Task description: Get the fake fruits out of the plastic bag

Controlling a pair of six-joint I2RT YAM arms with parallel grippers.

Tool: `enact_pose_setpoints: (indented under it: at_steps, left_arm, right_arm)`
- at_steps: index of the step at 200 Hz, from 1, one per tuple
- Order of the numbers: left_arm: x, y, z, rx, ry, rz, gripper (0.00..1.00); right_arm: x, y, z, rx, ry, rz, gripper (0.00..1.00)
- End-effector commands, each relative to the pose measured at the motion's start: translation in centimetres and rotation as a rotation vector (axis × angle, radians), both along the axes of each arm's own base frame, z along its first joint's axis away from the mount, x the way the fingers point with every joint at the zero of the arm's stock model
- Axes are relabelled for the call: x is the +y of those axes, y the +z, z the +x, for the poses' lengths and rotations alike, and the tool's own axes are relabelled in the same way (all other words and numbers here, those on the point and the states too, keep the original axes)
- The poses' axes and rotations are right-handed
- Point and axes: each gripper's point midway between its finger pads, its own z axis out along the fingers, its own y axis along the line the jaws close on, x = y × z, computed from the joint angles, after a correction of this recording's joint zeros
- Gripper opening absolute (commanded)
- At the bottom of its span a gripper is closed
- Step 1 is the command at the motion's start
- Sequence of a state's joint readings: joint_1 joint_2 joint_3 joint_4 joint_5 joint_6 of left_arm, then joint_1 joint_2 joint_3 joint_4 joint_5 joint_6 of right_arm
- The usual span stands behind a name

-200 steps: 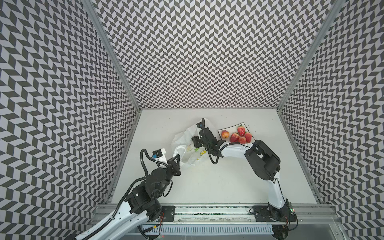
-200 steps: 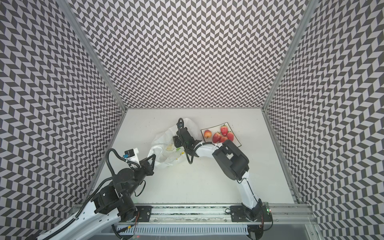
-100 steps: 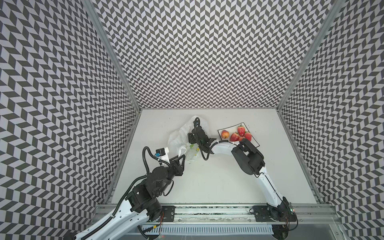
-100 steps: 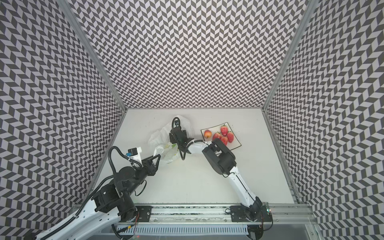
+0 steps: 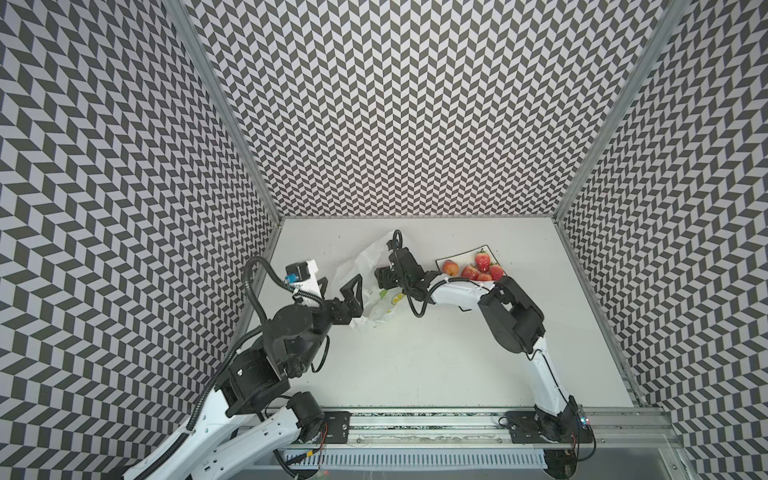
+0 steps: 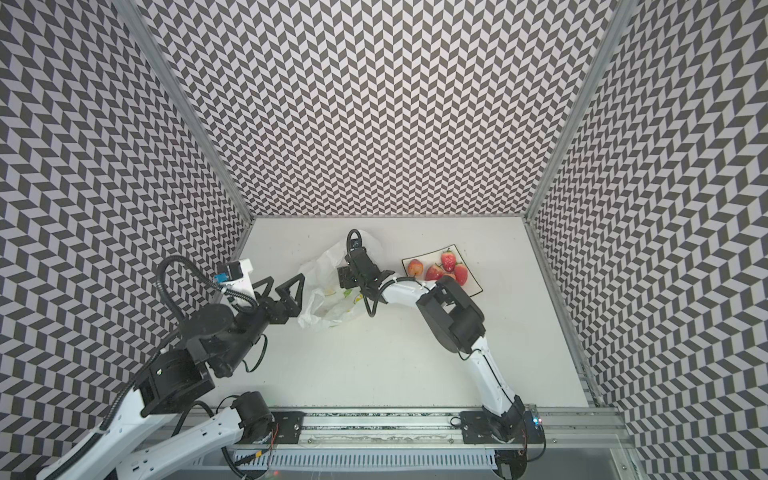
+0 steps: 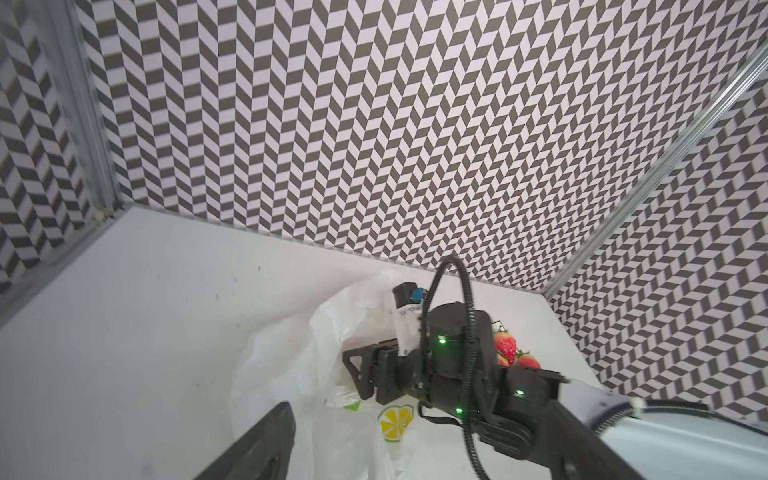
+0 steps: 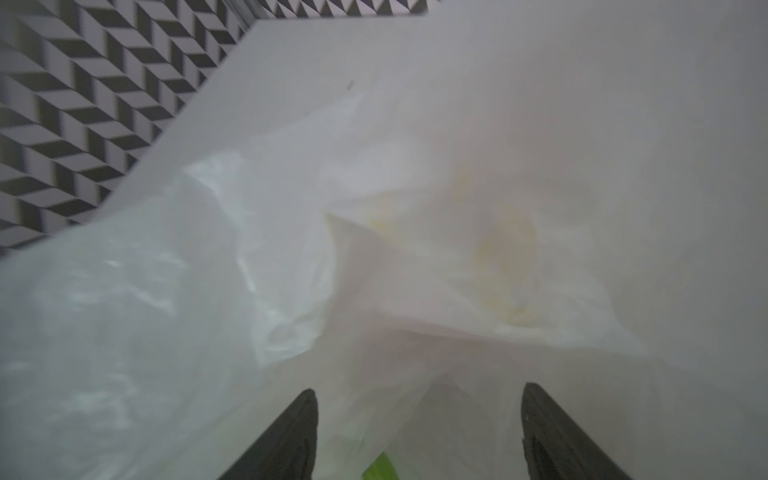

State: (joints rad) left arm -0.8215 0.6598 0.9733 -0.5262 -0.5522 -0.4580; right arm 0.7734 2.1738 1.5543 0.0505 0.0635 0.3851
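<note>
We see a white table (image 5: 436,353) walled by chevron panels. The plastic bag (image 5: 368,262) lies crumpled at centre frame. Just to its right, a plate (image 5: 459,258) carries the fake fruits (image 5: 473,270). The left gripper (image 5: 340,279) gapes empty at the bag's left edge. The right gripper (image 8: 417,390), jaws apart, straddles its film.

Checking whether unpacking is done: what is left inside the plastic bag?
No fruit shows inside the plastic bag, only faint yellow prints and a green bit by the right gripper. Its crumpled folds hide the rest.
</note>
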Motion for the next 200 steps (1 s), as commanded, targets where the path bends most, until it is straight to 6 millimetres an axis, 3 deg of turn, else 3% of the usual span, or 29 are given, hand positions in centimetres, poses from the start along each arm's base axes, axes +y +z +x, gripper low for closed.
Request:
enact_pose_setpoints:
  at_steps: [1, 44, 77, 117, 138, 164, 200]
  left_arm:
    - [-0.7, -0.9, 2.1, 0.039, -0.03, 0.255, 0.94]
    - [-4.4, -1.6, 7.2, 0.058, -0.26, 0.435, 0.93]
    - [-6.3, -6.6, 10.3, 0.18, -0.382, 0.699, 0.94]
    - [-6.0, -13.6, 13.3, 0.363, -0.484, 0.815, 0.99]
    - [-4.4, -16.8, 15.9, 0.439, -0.455, 0.875, 1.0]
    - [-2.8, -18.3, 19.3, 0.455, -0.399, 0.911, 1.0]
    - [-2.7, -20.6, 22.1, 0.486, -0.421, 0.924, 1.0]
  right_arm:
    - [-0.8, 7.7, -1.0, 0.007, 0.072, 0.217, 0.74]
    - [-5.7, 7.8, -3.9, 0.177, 0.035, 0.286, 0.68]
    - [-9.4, 8.9, -5.0, 0.153, -0.023, 0.295, 0.67]
    - [-11.3, 10.3, -4.8, 0.107, -0.045, 0.281, 0.67]
    - [-11.6, 10.8, -4.9, 0.098, -0.044, 0.282, 0.67]
    - [-11.9, 11.4, -5.2, 0.084, -0.037, 0.274, 0.67]
    - [-12.6, 11.7, -5.4, 0.069, -0.047, 0.263, 0.67]
